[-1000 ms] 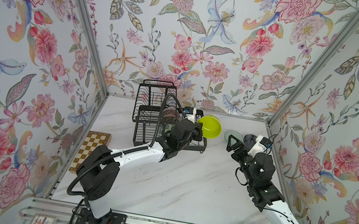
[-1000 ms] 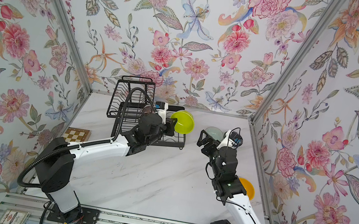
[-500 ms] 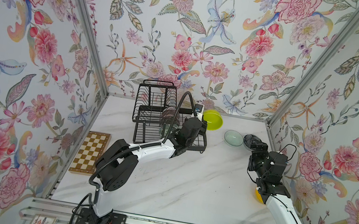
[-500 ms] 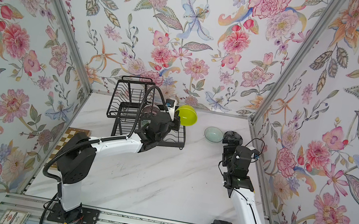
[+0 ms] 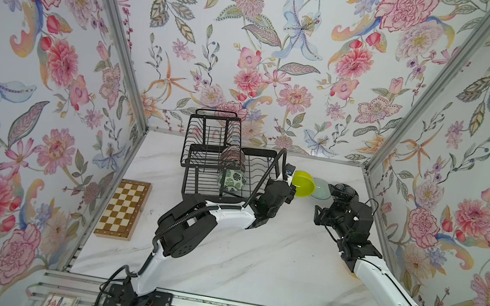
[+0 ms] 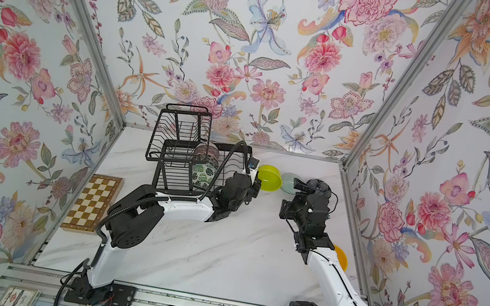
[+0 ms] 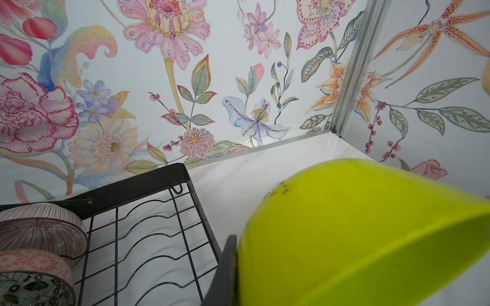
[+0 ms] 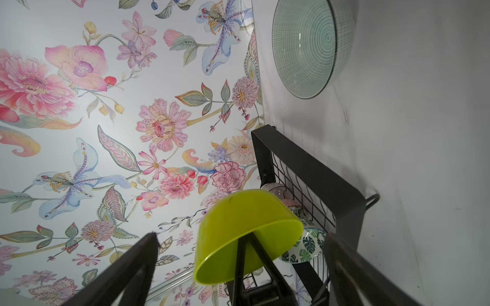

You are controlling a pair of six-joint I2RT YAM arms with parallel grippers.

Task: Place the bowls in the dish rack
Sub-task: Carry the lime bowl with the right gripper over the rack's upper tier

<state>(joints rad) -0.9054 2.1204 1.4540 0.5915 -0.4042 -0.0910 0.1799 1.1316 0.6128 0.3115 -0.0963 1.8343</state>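
Marble tabletop (image 5: 251, 264), both top views: left gripper (image 5: 291, 187) clamps the lime green bowl (image 5: 304, 184) by its rim, aloft just right of the dish rack (image 5: 194, 155); right gripper (image 5: 336, 190) hangs nearby. Left wrist: bowl (image 7: 358, 233) beside the rack's corner (image 7: 183, 172). Right wrist: fingers (image 8: 127, 267) spread wide, empty, bowl (image 8: 246, 220) just beyond.

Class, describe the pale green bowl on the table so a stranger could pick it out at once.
Start at the black wire dish rack at the far end of the table. Beside the rack's right end, the left gripper holds a lime green bowl; the pale celadon bowl rests on the table just right of that. It is muted and finely ringed inside, not bright and plain.
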